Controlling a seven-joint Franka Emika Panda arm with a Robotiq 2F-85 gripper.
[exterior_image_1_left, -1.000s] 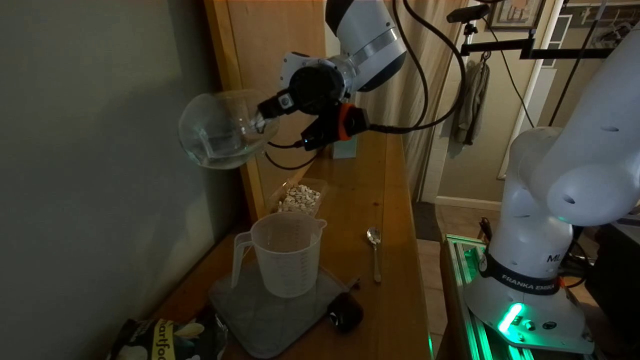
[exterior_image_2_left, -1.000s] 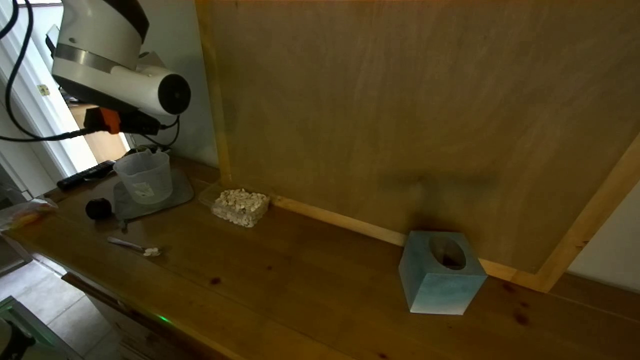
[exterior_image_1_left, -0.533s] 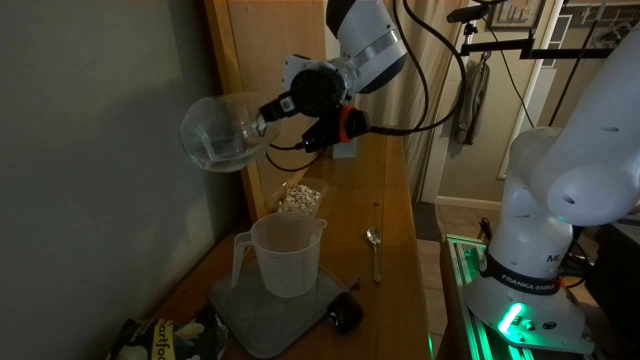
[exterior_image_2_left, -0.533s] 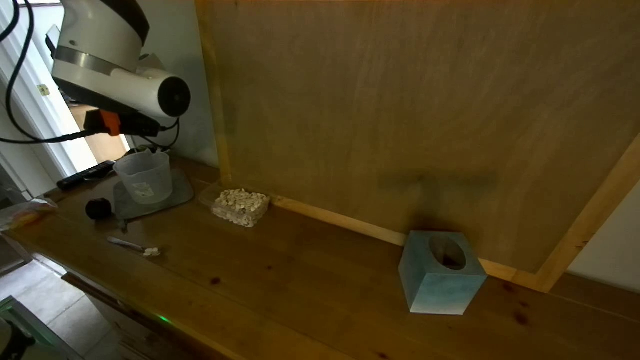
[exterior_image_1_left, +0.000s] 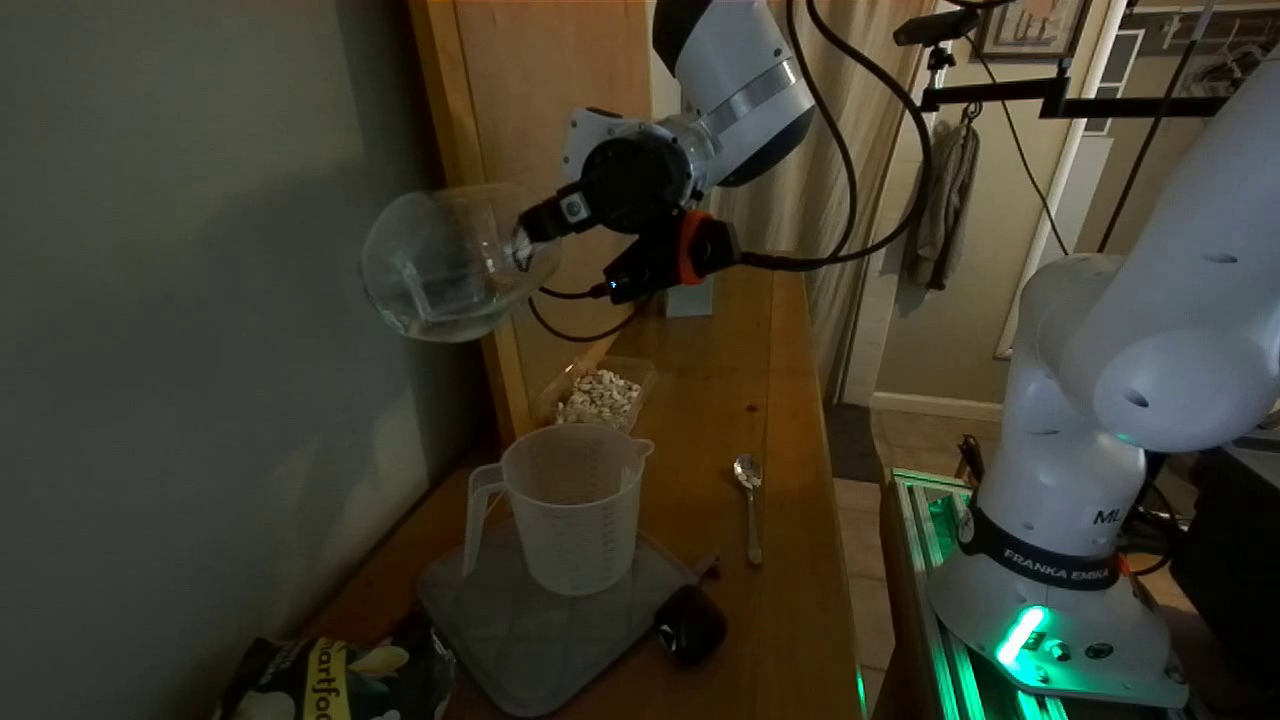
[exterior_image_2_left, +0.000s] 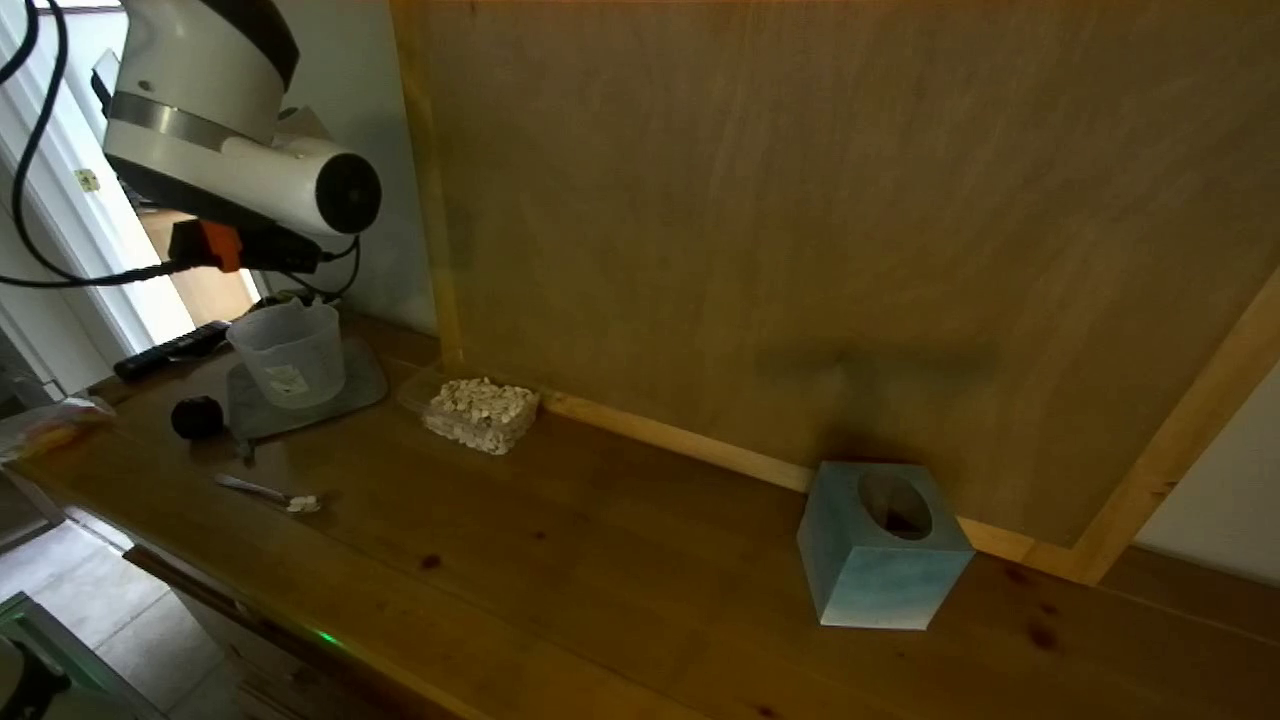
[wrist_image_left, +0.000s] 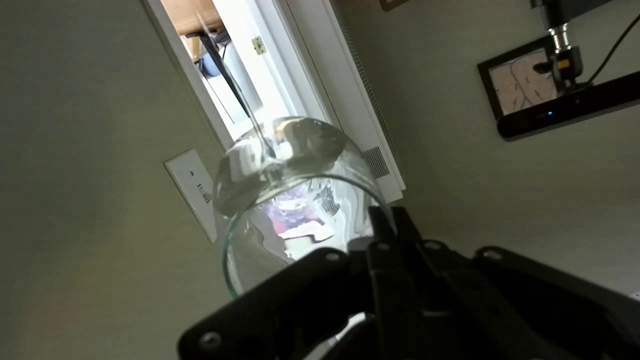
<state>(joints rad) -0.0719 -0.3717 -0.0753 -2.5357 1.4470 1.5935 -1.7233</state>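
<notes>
The tool (wrist_image_left: 389, 210) is pinching a clear glass (exterior_image_1_left: 445, 265) by the rim, its two tips pressing nearly together with the thin edge caught between them. The glass is hanging in the air above the desk (exterior_image_2_left: 600, 600), showing against the grey wall (exterior_image_1_left: 200, 350) in an exterior view. It is lying on its side: its long axis is running nearly level, its mouth is facing the tool, and its rounded end is pointing away, leftward in that view. A bright band is showing along its lower side; that is clear liquid.

One glass is showing. Below it, one measuring jug (exterior_image_1_left: 575, 530) is standing upright on one grey mat (exterior_image_1_left: 520, 650), its handle pointing left and its spout right in the same view. One spoon (exterior_image_1_left: 751, 508) is lying on the desk, white pieces (exterior_image_2_left: 303, 504) resting in its bowl. One clear tub (exterior_image_2_left: 475, 435) is holding a heap of similar pieces. One black round object (exterior_image_1_left: 690, 625) is sitting just beside the mat, one snack bag (exterior_image_1_left: 345, 680) is lying near it, and one blue box (exterior_image_2_left: 885, 555) is standing well apart.
</notes>
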